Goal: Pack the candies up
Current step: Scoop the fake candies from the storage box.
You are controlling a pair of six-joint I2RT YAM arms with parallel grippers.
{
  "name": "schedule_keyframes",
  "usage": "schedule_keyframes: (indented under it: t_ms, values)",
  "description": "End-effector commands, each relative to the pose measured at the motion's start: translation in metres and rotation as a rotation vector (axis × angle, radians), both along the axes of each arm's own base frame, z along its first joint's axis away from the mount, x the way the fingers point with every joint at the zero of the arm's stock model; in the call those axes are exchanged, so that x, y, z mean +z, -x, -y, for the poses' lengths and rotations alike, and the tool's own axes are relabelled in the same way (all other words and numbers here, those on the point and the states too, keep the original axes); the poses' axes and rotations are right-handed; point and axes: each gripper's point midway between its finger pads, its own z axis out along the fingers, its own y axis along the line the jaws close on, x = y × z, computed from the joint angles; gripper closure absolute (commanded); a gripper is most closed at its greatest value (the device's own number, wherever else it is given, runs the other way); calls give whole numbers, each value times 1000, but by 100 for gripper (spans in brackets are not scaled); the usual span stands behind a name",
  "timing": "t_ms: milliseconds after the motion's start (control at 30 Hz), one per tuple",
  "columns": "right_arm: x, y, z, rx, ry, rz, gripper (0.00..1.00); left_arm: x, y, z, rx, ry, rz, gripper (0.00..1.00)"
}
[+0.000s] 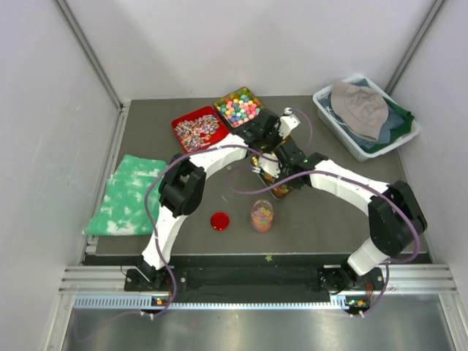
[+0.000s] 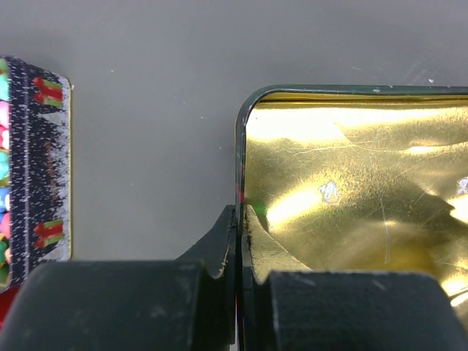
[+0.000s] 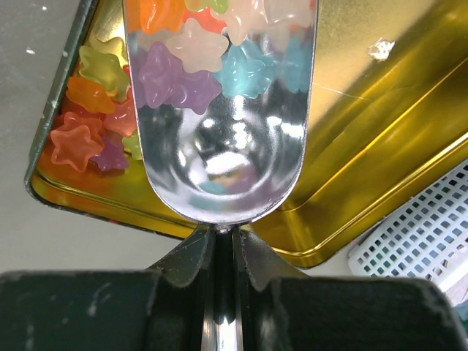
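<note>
Right wrist view: the right gripper (image 3: 223,252) pinches the handle of a metal scoop (image 3: 219,172) carrying star-shaped candies (image 3: 190,73) over the gold tin (image 3: 365,146), and more lie in the tin's corner. The left gripper (image 2: 239,241) is clamped on the tin's rim. Near the table's (image 1: 329,227) front edge the jar (image 1: 262,215) looks partly filled, with its red lid (image 1: 219,221) off beside it, so packing seems about midway.

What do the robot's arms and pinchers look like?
Both the left arm and right arm are white tubes with chunky black joints. A thin purple cable loops along each. The left gripper and right gripper are black, with two fingers.
</note>
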Motion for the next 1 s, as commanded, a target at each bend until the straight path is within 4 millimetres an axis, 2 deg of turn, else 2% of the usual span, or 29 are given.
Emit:
schedule_keyframes:
  t_ms: [0, 300, 500, 700, 767, 967]
  values:
    - [4, -13, -10, -16, -45, 47, 100, 12, -14, 9, 4, 87, 37, 100]
    - [-1, -16, -8, -34, -40, 44, 100, -9, -21, -2, 24, 82, 6, 100]
    - [-2, -19, -9, -46, -46, 45, 100, -15, -27, -7, 41, 101, -11, 100]
    - [-1, -22, -10, -50, -49, 51, 100, -27, -31, -13, 46, 97, -32, 91]
    - [-1, -23, -10, -52, -51, 55, 100, -34, -29, -14, 45, 96, -47, 83]
    - [-4, -25, -9, -63, -51, 55, 100, -48, -28, -16, 43, 90, -68, 81]
